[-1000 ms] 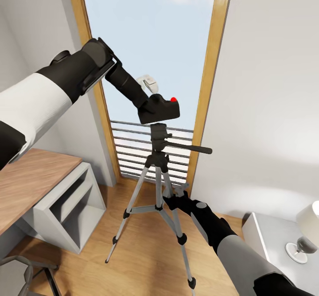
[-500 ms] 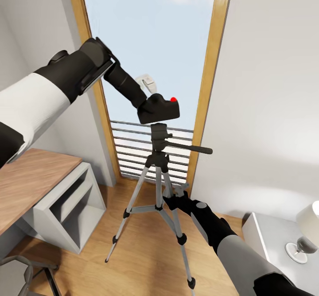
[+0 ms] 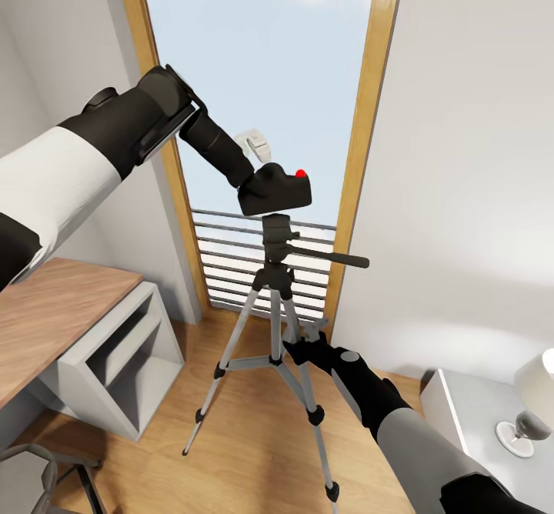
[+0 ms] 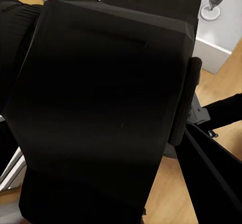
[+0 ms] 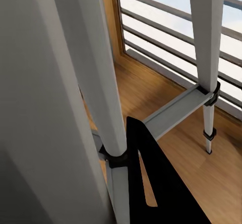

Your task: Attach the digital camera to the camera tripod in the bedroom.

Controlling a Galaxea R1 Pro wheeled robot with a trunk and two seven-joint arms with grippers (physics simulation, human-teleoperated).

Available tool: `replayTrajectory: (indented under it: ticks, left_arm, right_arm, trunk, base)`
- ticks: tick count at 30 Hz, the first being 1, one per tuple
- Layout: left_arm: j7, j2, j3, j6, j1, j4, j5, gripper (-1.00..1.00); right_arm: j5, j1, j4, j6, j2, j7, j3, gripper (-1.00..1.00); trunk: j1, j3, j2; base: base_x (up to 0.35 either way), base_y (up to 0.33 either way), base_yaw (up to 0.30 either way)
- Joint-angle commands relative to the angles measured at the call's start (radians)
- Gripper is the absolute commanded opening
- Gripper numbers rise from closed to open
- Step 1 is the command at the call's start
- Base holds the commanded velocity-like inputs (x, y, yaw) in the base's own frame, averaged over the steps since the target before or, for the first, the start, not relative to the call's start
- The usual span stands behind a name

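- The bedroom has white walls, a light wood floor (image 3: 254, 452) and a tall wood-framed window (image 3: 362, 152) with a railing (image 3: 231, 260) across its lower part; a wooden counter (image 3: 54, 306) sits at the left.
- The tripod (image 3: 275, 322) stands on the floor in front of the window, thin silver legs spread, black head with its pan handle pointing right.
- The camera (image 3: 278, 189), a small black body with a red button on top, hangs just above the tripod head, tilted a little, close to touching the mount.
- Over the last second it has only shifted very slightly; I judge this a fine alignment, with the seating not yet done.
- The left fingers (image 3: 258, 183) hold the camera by its left end; in the left wrist view the black body (image 4: 101, 113) blocks them.
- The right fingers (image 3: 296, 345) are at a tripod leg (image 5: 101, 83), seemingly steadying it; whether they clamp it I cannot tell.
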Motion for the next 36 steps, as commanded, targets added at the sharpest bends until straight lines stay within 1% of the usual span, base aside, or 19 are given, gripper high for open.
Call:
replayTrajectory:
  ticks: [1,10,16,19,22,25,36]
  left_arm:
    - [0.002,0.001,-0.007,0.010,-0.002,0.000,0.011,-1.00]
    - [0.008,-0.005,-0.008,0.018,0.002,0.012,0.015,-1.00]
    - [0.011,-0.015,-0.008,0.028,0.004,0.029,0.019,-1.00]
    - [0.011,-0.023,-0.008,0.039,0.004,0.042,0.019,-1.00]
    - [0.011,-0.034,-0.008,0.065,0.004,0.052,0.018,-1.00]
    - [0.012,-0.038,-0.008,0.081,0.004,0.055,0.016,-1.00]
    - [0.013,-0.039,-0.004,0.095,0.004,0.058,0.013,-1.00]
  right_arm:
    - [0.001,-0.001,-0.001,0.006,0.000,0.002,0.000,-1.00]
    - [0.000,-0.001,-0.001,0.006,-0.001,0.002,-0.001,-1.00]
    - [0.000,-0.001,-0.002,0.006,-0.001,0.002,-0.001,-1.00]
    - [0.000,-0.001,-0.002,0.006,-0.001,0.002,0.000,-1.00]
    - [0.000,-0.001,-0.002,0.006,-0.001,0.002,-0.001,-1.00]
    - [0.000,-0.001,-0.002,0.006,-0.001,0.002,-0.001,-1.00]
    - [0.000,-0.001,-0.002,0.006,-0.001,0.002,0.000,-1.00]
  trunk:
    - [0.001,-0.002,-0.002]
    - [0.001,-0.002,-0.002]
    - [0.001,-0.002,-0.002]
    - [0.001,-0.002,-0.002]
    - [0.001,-0.002,-0.002]
    - [0.001,-0.002,-0.002]
    - [0.001,-0.002,-0.002]
  base:
    - [0.000,0.000,0.000]
    - [0.000,0.000,0.000]
    - [0.000,0.000,0.000]
    - [0.000,0.000,0.000]
    - [0.000,0.000,0.000]
    - [0.000,0.000,0.000]
    - [0.000,0.000,0.000]
